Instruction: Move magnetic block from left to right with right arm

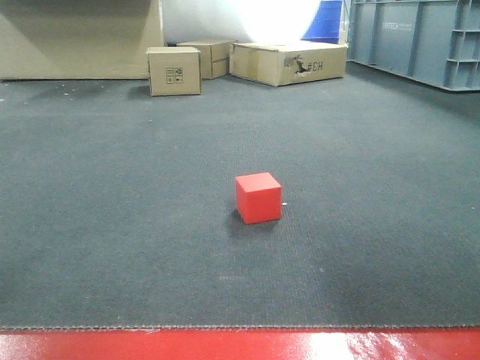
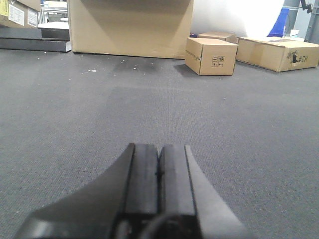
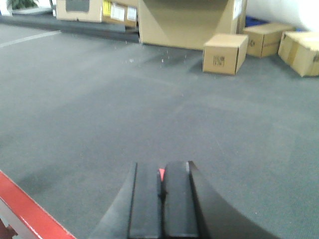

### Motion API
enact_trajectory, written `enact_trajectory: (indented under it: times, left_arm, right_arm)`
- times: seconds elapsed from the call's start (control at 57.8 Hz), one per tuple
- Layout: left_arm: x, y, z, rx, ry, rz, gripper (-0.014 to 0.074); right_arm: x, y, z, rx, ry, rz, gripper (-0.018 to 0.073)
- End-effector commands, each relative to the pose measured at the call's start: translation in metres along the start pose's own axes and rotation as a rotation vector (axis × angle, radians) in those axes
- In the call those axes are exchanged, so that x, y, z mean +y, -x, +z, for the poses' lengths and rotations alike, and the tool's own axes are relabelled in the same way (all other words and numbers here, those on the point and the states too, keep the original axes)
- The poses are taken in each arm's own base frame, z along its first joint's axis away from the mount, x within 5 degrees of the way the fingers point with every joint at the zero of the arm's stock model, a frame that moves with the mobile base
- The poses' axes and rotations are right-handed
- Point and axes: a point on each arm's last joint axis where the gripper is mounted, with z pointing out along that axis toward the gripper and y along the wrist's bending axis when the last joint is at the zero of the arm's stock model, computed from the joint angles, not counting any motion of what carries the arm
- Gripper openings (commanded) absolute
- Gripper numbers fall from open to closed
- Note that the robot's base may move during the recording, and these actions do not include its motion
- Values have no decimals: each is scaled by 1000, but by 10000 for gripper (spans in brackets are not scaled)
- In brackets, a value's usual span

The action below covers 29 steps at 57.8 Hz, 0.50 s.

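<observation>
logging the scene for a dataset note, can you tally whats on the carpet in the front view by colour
red: 1, the magnetic block
brown: 4, the small cardboard box, the box behind it, the long flat box and the big box at back left
blue-grey: 1, the big crate at far right
total: 6

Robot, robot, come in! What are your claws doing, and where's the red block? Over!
Left claw shut, empty. Right claw shut, empty. Red block alone on carpet, untouched. Nothing in the way.

The magnetic block point(image 1: 258, 198) looks matt and smooth, the carpet point(image 1: 112, 225) rough-woven. The boxes point(image 1: 174, 70) seem plain cardboard; the red floor strip point(image 1: 225, 346) is glossy.
</observation>
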Motion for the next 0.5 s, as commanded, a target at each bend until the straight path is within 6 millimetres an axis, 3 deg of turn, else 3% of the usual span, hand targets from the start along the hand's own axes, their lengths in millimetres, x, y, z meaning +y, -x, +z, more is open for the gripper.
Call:
enact_trajectory:
  times: [0.0, 0.329, 0.484]
  left_arm:
    - [0, 5, -1, -80, -1, -11, -126]
    - [0, 5, -1, -80, -1, -11, -126]
    - [0, 5, -1, -80, -1, -11, -126]
  right_arm:
    - [2, 16, -2, -113, 12, -8, 58]
    - [1, 16, -2, -123, 3, -22, 58]
    - [-12, 14, -2, -106, -162, -28, 58]
